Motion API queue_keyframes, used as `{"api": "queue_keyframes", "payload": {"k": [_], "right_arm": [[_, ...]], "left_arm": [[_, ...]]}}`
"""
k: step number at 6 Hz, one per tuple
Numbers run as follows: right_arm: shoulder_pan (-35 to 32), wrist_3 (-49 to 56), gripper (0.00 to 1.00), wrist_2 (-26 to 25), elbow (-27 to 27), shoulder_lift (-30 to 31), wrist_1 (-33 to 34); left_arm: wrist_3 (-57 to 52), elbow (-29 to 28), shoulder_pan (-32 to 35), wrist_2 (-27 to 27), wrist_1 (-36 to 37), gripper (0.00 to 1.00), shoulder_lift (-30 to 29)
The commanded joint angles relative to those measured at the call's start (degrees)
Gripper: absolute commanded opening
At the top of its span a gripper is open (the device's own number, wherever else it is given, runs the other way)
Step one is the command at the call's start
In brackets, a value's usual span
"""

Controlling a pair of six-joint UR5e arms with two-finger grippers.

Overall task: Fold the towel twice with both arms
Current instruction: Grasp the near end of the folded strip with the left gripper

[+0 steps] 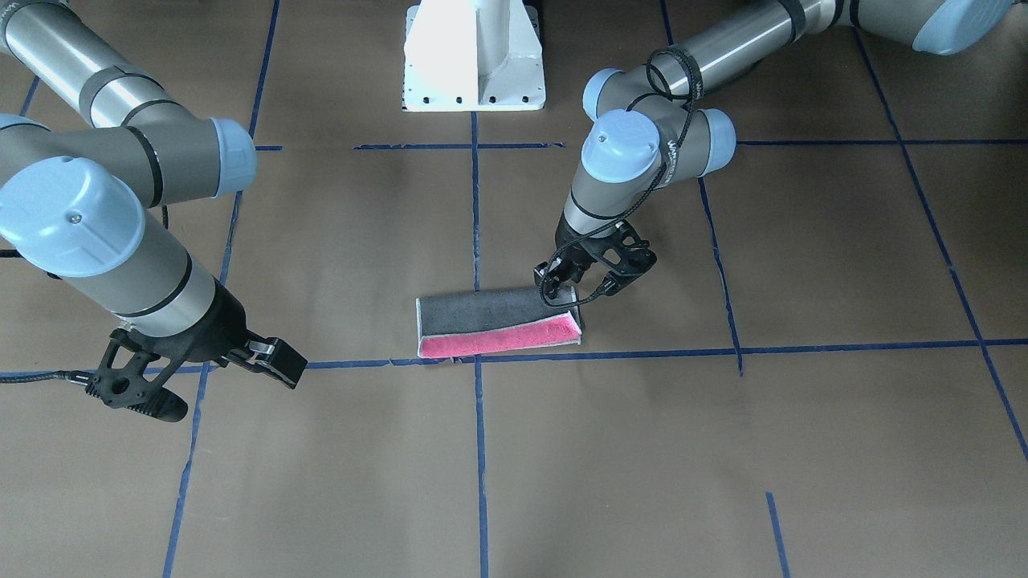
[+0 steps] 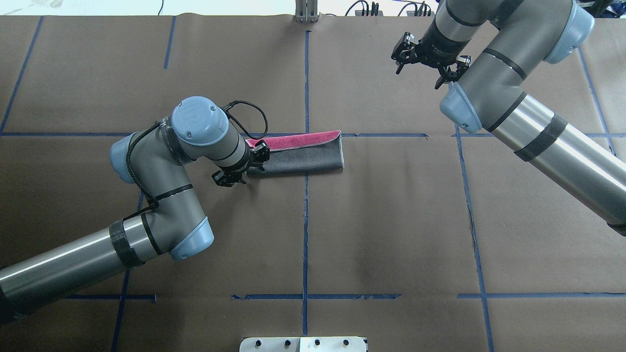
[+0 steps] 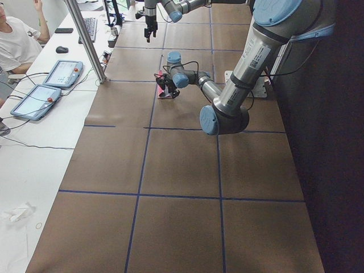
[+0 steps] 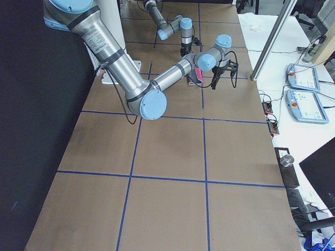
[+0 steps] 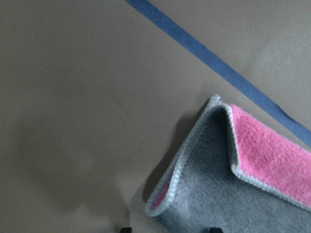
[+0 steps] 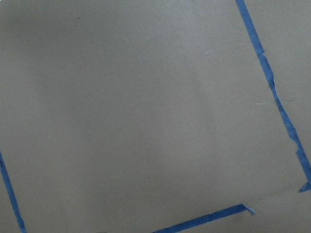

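Now, left jaws: the left gripper (image 1: 560,281) is pointed down at one short end of the towel (image 1: 494,321). In the wrist view its tips are seen set apart at the lower edge, with the grey end of the cloth between them. Nothing is seen clamped. Whether the tips touch the cloth cannot be told.
Towel: it is folded into a long strip with the grey face up and part of the top layer folded back again. A pink band is exposed along the long edge on the side of the jaws away from the robot. The strip stretches from the left jaws toward the right gripper's side. The end at the jaws is puffed up slightly, and pink is seen inside the fold.
Right jaws: the right gripper (image 2: 419,73) is spread wide with nothing in it. It is held above the table, well apart from the towel's other end.
Tape (image 1: 474,201): one blue line is crossed by the strip, and another runs just beside the pink edge.
Table (image 1: 803,449): it is covered in brown paper.
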State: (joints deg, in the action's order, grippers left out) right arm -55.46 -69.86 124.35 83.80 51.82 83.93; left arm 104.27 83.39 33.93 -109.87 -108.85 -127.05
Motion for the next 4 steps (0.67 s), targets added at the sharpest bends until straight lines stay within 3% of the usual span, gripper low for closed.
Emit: {"api": "queue_keyframes", "payload": {"k": [1,2,4], "right_arm": [[-0.35,0.6,1.0,0.02,2.41,2.31,0.01],[-0.35,0.6,1.0,0.02,2.51,2.58,0.01],[-0.61,0.6,1.0,0.02,2.95,2.76,0.01]], "left_arm": [[-0.03,-0.25,0.87,0.01,0.13,0.52,0.05],[0.14,-0.59,0.87,0.01,-0.13,0.42,0.05],[0.32,-1.65,0.52,0.01,-0.49,0.38,-0.21]]}}
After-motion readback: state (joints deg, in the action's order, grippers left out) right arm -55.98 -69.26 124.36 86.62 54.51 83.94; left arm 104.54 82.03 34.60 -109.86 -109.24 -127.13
